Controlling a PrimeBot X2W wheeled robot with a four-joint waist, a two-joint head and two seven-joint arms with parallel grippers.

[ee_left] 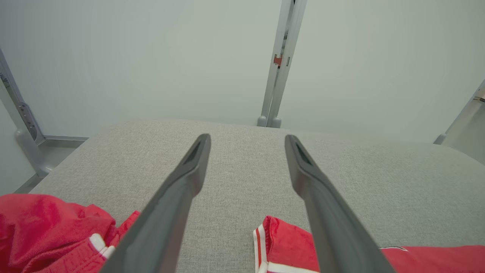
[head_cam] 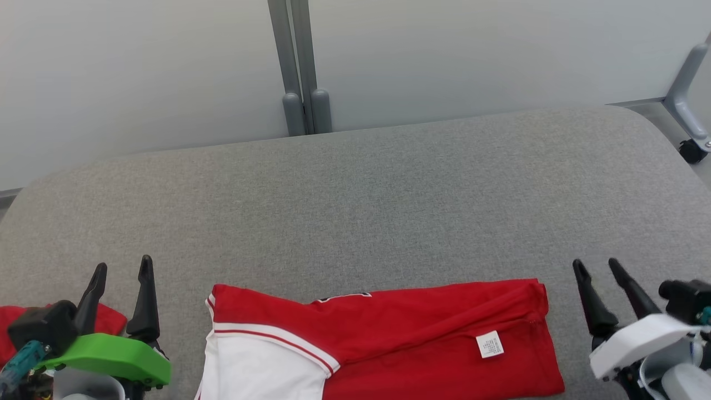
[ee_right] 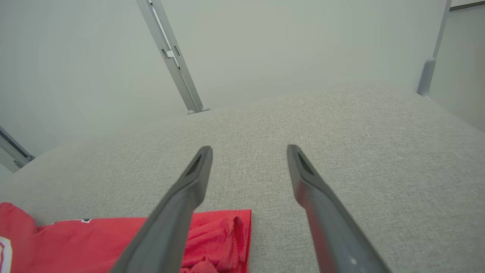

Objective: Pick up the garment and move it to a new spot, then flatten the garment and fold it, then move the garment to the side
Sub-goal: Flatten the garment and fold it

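Note:
A red garment [head_cam: 422,339] with a white panel, red-and-white trim and a small white label lies folded at the near middle of the grey cushioned surface [head_cam: 366,194]. Its left end [ee_left: 280,246] shows between my left fingers, its right end [ee_right: 216,235] between my right fingers. My left gripper [head_cam: 122,269] stands open at the lower left, to the left of the garment. My right gripper [head_cam: 597,264] stands open at the lower right, just past the garment's right edge. Neither holds anything.
A second bunched red cloth [head_cam: 33,322] with white trim lies at the far left edge [ee_left: 49,227]. Behind the surface runs a pale wall with a grey double post [head_cam: 300,83]. A grey leg with a castor [head_cam: 691,111] stands at the right.

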